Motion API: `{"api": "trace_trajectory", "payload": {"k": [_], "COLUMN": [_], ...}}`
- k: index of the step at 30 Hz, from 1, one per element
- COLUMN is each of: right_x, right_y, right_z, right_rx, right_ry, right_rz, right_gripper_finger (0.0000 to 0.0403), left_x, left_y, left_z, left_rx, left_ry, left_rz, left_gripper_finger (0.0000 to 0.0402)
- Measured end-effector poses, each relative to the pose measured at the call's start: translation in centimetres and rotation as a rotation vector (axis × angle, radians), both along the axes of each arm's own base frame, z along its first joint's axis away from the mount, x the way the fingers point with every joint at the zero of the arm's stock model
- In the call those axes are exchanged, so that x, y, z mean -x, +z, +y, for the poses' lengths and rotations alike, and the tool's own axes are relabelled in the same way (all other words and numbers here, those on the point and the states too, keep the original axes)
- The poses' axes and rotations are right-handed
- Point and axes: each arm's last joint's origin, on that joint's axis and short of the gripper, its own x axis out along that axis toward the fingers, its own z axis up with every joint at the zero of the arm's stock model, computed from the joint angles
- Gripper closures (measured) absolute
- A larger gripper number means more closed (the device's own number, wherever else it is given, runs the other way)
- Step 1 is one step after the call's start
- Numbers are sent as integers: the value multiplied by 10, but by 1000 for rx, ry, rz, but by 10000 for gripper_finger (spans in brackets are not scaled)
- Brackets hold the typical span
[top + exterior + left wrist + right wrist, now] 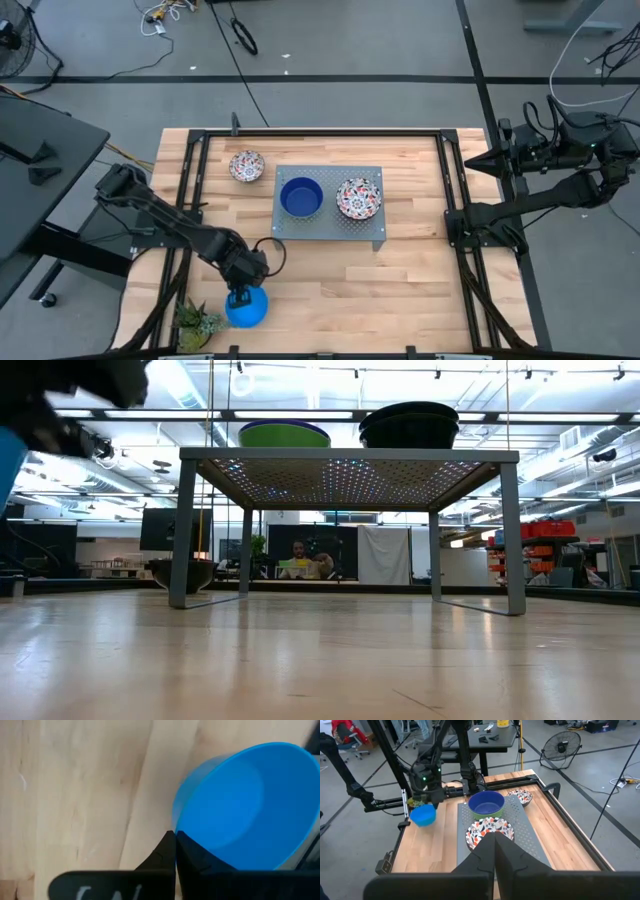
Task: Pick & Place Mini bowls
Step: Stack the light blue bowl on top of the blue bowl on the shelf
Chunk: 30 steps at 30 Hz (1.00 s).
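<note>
Left gripper at the near-left corner of the table, jaws clamped on the rim of the bright blue bowl. Left wrist view: fingers pinch the rim edge, one finger inside the wall; bowl looks tilted, mouth turned partly sideways rather than straight up. Can't tell whether its base touches the wood.

Small spiky green plant just beside that bowl, toward the table's left edge. Nothing between them.

Mid-table: grey perforated tray, raised on legs in the low view. On it, dark blue bowl on the left half and a white floral bowl on the right half, both upright, mouths up, close but apart. The dark blue one shows a green outer wall in the right wrist view, so possibly two nested; can't tell.

Second white floral bowl on the bare wood beyond the tray's far-left corner, upright.

Right gripper parked off the table's right edge, jaws fully closed, empty.

A person sits far behind in the room, seen under the tray.
</note>
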Motion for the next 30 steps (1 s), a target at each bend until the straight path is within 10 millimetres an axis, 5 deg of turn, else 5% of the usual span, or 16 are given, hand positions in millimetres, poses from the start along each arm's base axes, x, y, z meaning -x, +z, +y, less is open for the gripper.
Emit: {"api": "trace_trajectory", "payload": {"k": [15,22,30], "right_x": [0,0,0], "right_y": [0,0,0], "right_z": [0,0,0], "right_rx": [0,0,0], "right_ry": [0,1,0], "right_rz": [0,0,0], "right_gripper_finger": [396,396,396], "left_x": [-17,-25,-35], "left_y": [103,141,162], "left_z": [11,38,85], "left_rx": [-77,-95,-56], "left_ry": [-60,-24,214], "left_rz": [-164,-247,-249], "left_gripper_finger": [401,401,401]}}
